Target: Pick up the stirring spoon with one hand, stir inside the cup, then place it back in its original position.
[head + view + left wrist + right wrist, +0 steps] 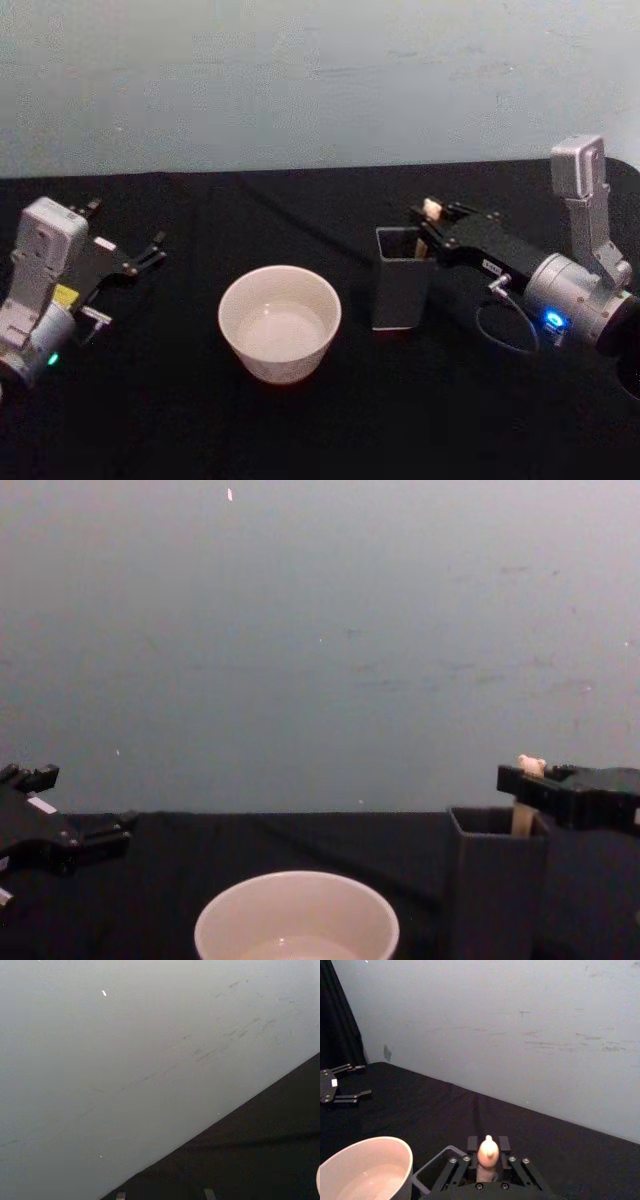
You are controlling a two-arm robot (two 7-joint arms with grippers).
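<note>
Lifting straight up works best: the right hand (435, 213) pinches the stirring spoon (487, 1152), upright in the holder (400, 290), whose rim its bowl must clear. The cup (280, 365) sits left of the holder; the left hand (125, 228), open, farther left.

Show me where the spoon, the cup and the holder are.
spoon (488, 1152): right wrist view, handle top.
cup (280, 368): head view, front wall.
holder (402, 295): head view, front face.
</note>
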